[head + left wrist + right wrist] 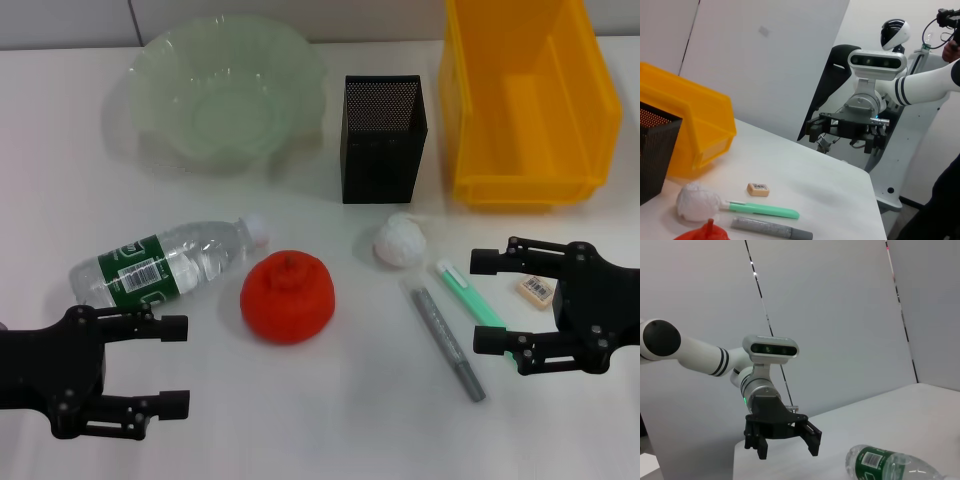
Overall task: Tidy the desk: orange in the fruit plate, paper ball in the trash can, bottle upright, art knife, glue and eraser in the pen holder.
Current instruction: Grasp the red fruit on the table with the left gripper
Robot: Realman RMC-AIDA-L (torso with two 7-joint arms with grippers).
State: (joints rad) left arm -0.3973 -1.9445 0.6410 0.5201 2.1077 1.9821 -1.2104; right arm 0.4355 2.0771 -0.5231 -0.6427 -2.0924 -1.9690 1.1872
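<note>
**Jaws wide, nothing held, every item awaiting its place**

Spread wide and empty on both sides: left gripper (160, 365) low over the near-left corner of the bench (330, 420), right gripper (497, 308) higher up near the right edge, each pointing inward with fingers level. Poised, by the look of it, either side of the clutter and not yet committed to anything.

Just beyond the left jaws, the bottle (165, 262) on its side, cap toward the middle, so likely a job for the left arm. Beside it, mid-bench, the orange (288, 296), stem nub up, well short of its dish. Toward the right, the art knife (446, 343) and the glue (468, 298) flat and roughly side by side, the knife's near end running under the right jaws. Eraser (535, 289) just beside that gripper, near the right edge. Paper ball (401, 241) a little farther in, touching nothing.

At the far edge, fruit plate (160, 70) toward the left corner, pen holder (383, 150) central, trash can (470, 120) at the right corner; all three seemingly empty, so judged at the very start.
</note>
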